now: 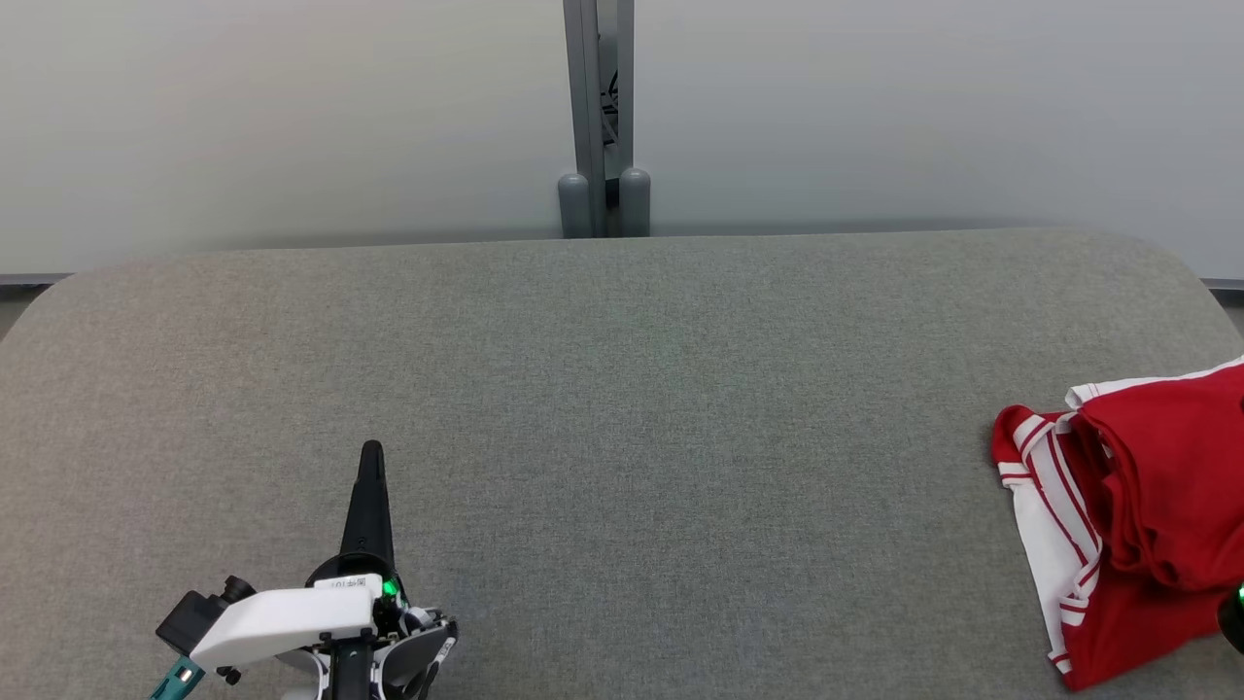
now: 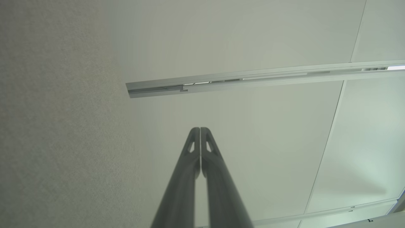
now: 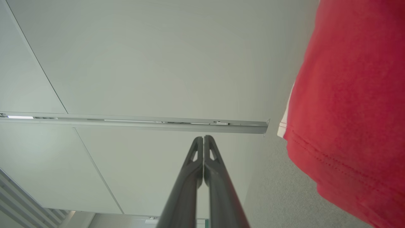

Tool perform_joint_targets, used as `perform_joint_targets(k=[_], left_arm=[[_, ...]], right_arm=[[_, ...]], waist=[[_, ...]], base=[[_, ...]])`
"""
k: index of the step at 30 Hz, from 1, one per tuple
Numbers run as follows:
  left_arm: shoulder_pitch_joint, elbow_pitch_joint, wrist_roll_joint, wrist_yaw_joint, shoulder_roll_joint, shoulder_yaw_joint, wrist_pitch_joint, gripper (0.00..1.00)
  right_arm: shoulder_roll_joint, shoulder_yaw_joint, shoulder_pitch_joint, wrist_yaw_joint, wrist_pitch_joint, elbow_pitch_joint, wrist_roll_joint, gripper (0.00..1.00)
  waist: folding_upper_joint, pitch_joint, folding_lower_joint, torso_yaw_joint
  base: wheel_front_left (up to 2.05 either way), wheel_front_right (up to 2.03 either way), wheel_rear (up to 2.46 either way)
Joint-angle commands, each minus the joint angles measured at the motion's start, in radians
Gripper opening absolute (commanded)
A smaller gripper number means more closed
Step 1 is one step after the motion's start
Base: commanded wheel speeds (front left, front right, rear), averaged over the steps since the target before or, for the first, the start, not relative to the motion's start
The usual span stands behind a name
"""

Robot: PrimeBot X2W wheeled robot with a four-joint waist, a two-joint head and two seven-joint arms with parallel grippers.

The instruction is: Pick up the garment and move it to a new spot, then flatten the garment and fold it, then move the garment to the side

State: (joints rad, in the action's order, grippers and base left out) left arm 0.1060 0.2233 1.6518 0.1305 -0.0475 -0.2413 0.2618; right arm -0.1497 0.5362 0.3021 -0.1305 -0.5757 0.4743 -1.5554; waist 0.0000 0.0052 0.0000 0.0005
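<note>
Red cloth garment with white striped trim [image 1: 1147, 506] lies bunched at the far right edge of the grey felt-covered surface [image 1: 622, 389], partly cut off by the head view's right border. At the lower left of that view, the left end effector [image 1: 372, 457] points up over bare felt, well apart from the garment. In the left wrist view its two long dark fingers [image 2: 200, 130] are pressed together with nothing between them. A grey metal post [image 1: 596, 117] stands behind the middle of the surface, between pale wall panels [image 1: 292, 117]. In the right wrist view, the right end effector [image 3: 203, 138] is likewise closed and empty, with the garment [image 3: 348, 110] close on its right, not touching.
</note>
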Motion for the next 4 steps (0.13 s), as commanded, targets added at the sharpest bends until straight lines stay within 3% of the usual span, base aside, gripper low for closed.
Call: perform_joint_targets(k=[1,4], left_arm=[[0.008,-0.002,-0.001,0.005,-0.002,0.005,0.001,0.0],[0.008,-0.002,-0.001,0.005,-0.002,0.005,0.001,0.0]], right_arm=[[-0.008,-0.002,0.005,0.0,0.0,0.005,-0.002,0.0],[-0.008,-0.002,0.005,0.0,0.0,0.005,-0.002,0.0]], waist=[[0.0,0.0,0.0,0.0],[0.0,0.0,0.0,0.0]], base=[[0.0,0.0,0.0],[0.0,0.0,0.0]])
